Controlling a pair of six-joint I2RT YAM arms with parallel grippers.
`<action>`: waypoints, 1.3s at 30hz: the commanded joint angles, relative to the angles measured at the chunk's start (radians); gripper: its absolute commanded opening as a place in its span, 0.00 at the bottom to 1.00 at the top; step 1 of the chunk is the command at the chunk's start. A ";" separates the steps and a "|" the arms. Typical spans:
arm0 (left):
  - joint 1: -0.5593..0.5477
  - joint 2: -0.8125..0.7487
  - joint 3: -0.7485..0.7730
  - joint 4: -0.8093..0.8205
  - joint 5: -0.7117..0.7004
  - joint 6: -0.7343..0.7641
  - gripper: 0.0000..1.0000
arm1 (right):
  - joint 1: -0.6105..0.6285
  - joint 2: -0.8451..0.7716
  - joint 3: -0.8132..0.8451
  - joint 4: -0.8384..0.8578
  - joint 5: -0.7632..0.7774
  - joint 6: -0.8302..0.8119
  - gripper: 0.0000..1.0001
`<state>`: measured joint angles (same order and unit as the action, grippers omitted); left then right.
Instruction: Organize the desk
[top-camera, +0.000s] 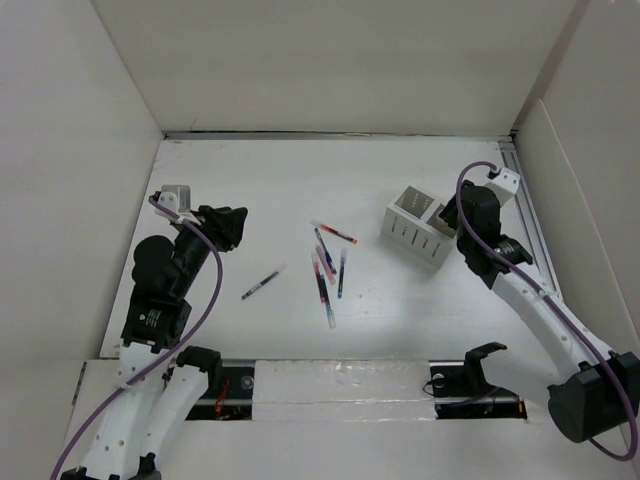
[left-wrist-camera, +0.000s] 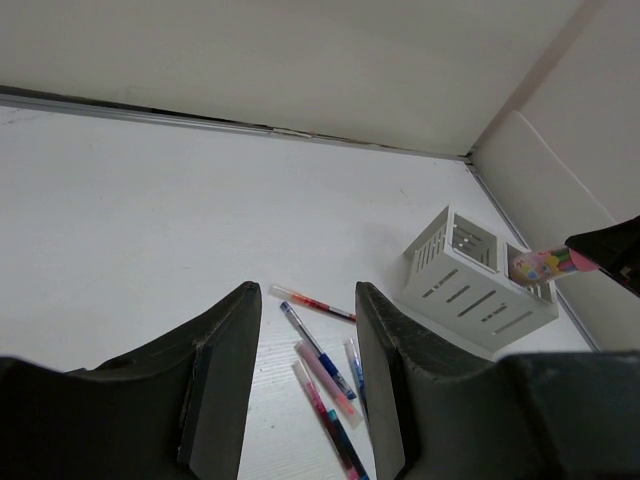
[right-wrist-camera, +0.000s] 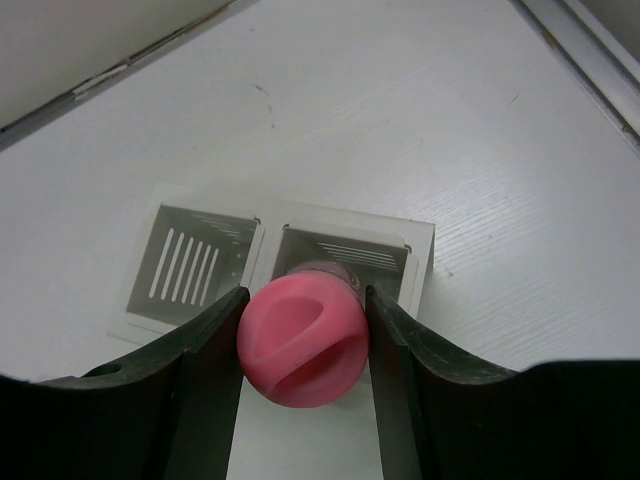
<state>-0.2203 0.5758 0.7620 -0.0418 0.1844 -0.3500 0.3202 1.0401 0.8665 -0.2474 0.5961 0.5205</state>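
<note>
The desk (top-camera: 300, 180) is a white tabletop with white walls around it. A white slotted organizer (top-camera: 418, 229) with two compartments stands at the right; it also shows in the left wrist view (left-wrist-camera: 480, 280) and the right wrist view (right-wrist-camera: 200, 265). My right gripper (top-camera: 447, 215) (right-wrist-camera: 305, 292) is shut on a pink-capped stick (right-wrist-camera: 303, 340), held tilted well over, its far end at the organizer's right compartment; its colourful body shows in the left wrist view (left-wrist-camera: 540, 266). Several pens (top-camera: 325, 265) (left-wrist-camera: 320, 365) lie loose at mid-desk, one pen (top-camera: 262, 283) apart to their left. My left gripper (top-camera: 237, 225) (left-wrist-camera: 305, 290) is open and empty, above the desk left of the pens.
Tall white panels enclose the desk on the left, back and right. A metal rail (top-camera: 530, 230) runs along the right edge. At the near edge a raised white strip (top-camera: 340, 380) lies between the arm bases, with a black bracket (top-camera: 480, 362) beside it.
</note>
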 joint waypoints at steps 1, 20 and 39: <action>0.006 0.007 0.031 0.049 0.021 -0.003 0.38 | -0.004 0.003 0.015 0.016 -0.031 0.007 0.23; 0.006 0.009 0.033 0.048 0.012 0.000 0.38 | 0.026 -0.032 0.069 0.016 0.016 -0.001 0.20; 0.006 0.009 0.034 0.049 0.013 0.002 0.41 | 0.071 -0.083 0.039 0.077 -0.051 0.000 0.85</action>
<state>-0.2203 0.5915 0.7620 -0.0414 0.1894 -0.3500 0.3603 1.0077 0.8822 -0.2676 0.5850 0.5297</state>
